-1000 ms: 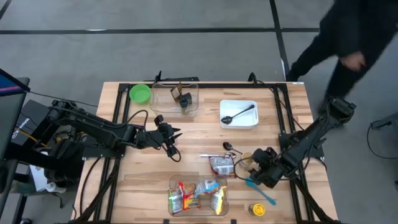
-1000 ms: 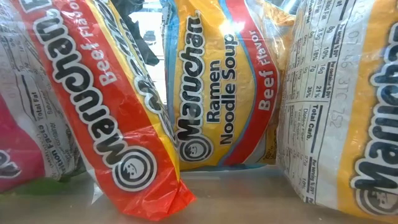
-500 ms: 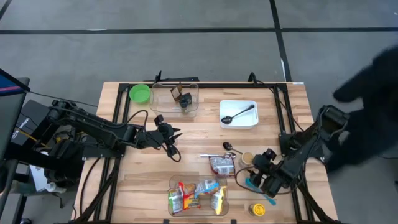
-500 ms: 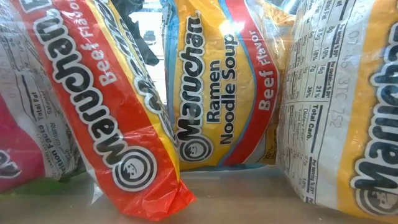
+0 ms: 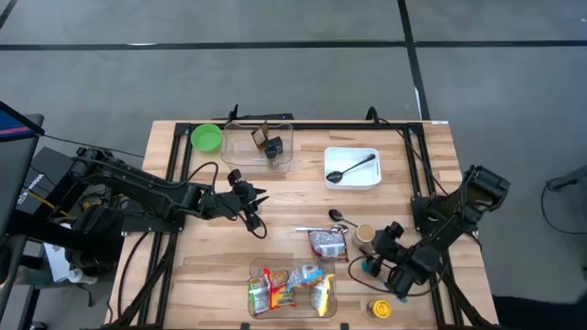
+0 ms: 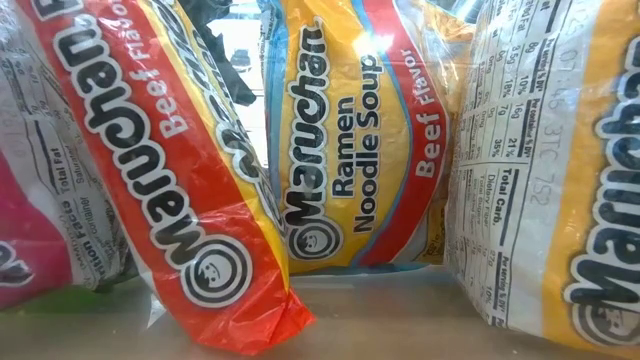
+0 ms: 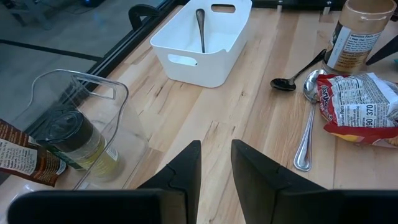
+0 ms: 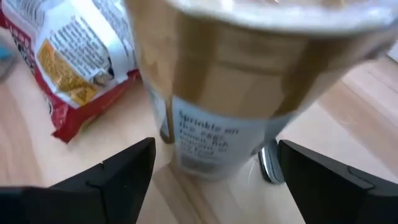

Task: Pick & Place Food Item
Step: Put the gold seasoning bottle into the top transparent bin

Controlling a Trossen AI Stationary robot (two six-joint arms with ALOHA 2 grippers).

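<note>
A jar with a tan lid and a white label (image 8: 230, 93) stands on the table at the near right (image 5: 364, 235). My right gripper (image 8: 214, 168) is low beside it (image 5: 376, 255), open, one finger on either side of the jar and clear of it. A red-and-white food packet (image 5: 327, 243) lies flat to the jar's left. Ramen packets (image 6: 340, 150) stand in a clear bin (image 5: 292, 286) at the near edge. My left gripper (image 7: 215, 163) hovers nearly closed over the table's middle left (image 5: 256, 216), holding nothing.
A metal spoon and a black spoon lie by the packet. A white tray (image 5: 353, 168) holds a black spoon. At the far edge stand a clear bin with a bottle (image 5: 260, 144) and a green bowl (image 5: 206, 137). A blue utensil (image 5: 369, 269) and a yellow-lidded item (image 5: 379, 309) lie near my right gripper.
My right arm has sunk toward the table and its wrist has rolled, bringing the open gripper down beside the jar. A person at the table's far right has gone out of view.
</note>
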